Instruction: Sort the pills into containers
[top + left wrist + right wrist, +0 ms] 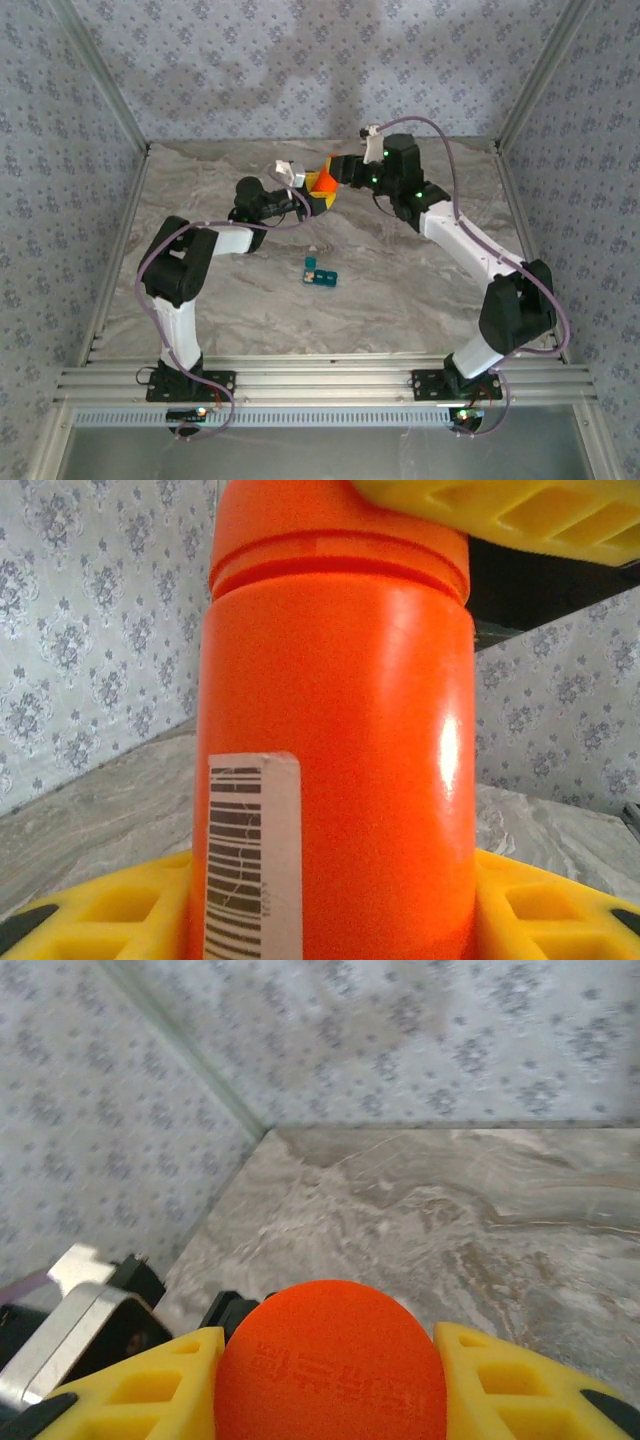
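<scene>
An orange cylindrical bottle (322,183) is held up over the far middle of the marble table. My left gripper (316,196) is shut on its body; in the left wrist view the barcoded bottle (330,760) stands between yellow fingers (100,910). My right gripper (337,172) is shut on the bottle's round orange cap (330,1360), with yellow fingers (140,1390) touching both of its sides. The small teal-blue containers (320,271) lie on the table in the middle, nearer than both grippers and apart from them. The pills are hidden.
Patterned walls (300,60) close the table at the back and sides, with metal posts in the corners. An aluminium rail (320,385) runs along the near edge at the arm bases. Bare marble (400,300) lies around the containers.
</scene>
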Action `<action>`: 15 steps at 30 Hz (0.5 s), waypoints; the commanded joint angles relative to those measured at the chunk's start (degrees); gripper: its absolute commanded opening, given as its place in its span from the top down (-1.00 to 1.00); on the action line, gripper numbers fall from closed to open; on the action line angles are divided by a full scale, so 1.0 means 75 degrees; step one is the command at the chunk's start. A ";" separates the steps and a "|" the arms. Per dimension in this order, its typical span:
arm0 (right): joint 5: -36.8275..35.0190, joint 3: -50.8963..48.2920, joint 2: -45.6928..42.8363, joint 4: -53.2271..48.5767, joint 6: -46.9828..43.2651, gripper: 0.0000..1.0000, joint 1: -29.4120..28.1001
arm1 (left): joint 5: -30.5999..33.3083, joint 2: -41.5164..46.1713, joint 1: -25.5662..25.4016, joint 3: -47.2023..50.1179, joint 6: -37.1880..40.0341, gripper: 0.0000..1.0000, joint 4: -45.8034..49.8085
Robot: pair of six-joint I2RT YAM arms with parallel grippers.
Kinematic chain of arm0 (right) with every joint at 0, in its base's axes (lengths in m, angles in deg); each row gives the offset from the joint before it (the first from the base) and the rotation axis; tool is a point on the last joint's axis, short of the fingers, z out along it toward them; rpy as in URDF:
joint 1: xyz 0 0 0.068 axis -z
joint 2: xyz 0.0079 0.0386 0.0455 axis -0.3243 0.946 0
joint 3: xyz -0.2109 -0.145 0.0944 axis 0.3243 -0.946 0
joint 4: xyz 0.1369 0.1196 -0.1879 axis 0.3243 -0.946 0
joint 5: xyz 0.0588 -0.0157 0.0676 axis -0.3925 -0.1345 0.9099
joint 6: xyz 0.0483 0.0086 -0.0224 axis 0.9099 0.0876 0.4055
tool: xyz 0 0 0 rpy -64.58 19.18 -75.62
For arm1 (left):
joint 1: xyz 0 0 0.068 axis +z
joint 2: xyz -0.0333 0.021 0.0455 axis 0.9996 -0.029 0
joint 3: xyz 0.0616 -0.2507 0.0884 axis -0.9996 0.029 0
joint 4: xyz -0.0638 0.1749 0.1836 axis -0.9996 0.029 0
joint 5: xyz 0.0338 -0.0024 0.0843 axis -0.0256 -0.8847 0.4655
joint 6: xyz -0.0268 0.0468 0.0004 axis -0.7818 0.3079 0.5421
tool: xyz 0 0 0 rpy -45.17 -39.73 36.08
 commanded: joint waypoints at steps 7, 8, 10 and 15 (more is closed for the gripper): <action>-0.2329 -0.0584 0.0051 0.0331 0.1901 0.34 -0.1234 | -0.0037 0.0028 -0.0115 -0.0230 -0.0042 1.00 -0.0768; -0.2228 -0.0529 0.0039 0.0283 0.1885 0.32 -0.1184 | -0.0036 0.0017 -0.0116 -0.0234 -0.0048 1.00 -0.0779; -0.1931 -0.0442 -0.0062 0.0183 0.1798 0.17 -0.0986 | -0.0036 0.0009 -0.0116 -0.0246 -0.0048 1.00 -0.0778; -0.0501 -0.0378 -0.0573 0.0169 0.1004 -0.57 -0.0335 | -0.0036 0.0027 -0.0113 -0.0227 -0.0048 1.00 -0.0789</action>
